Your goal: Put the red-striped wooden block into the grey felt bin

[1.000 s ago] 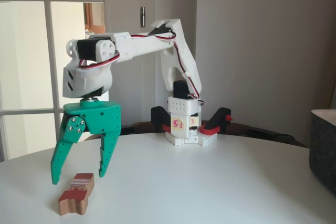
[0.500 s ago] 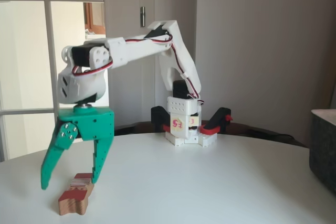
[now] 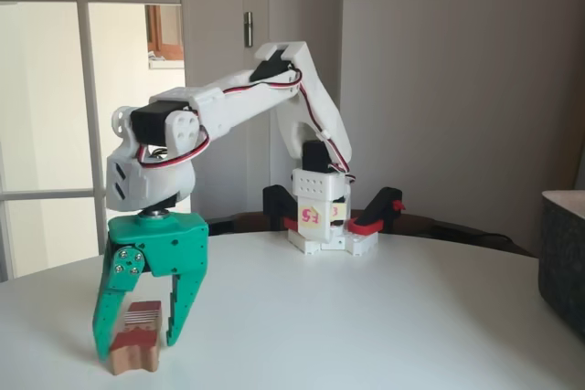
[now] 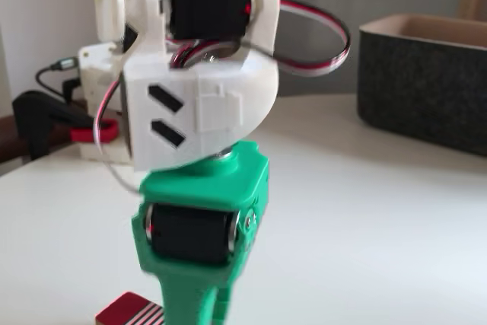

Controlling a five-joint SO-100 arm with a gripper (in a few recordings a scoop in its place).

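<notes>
Jaws point(image 3: 135, 346) spread open straddle the red-striped wooden block point(image 3: 135, 337) on the white table point(image 3: 366, 317), grey felt bin point(image 4: 426, 85) well apart.

White arm bent forward and down; green gripper point(image 3: 137, 342) points at tabletop, jaws spread wide, tips near the surface.
</notes>
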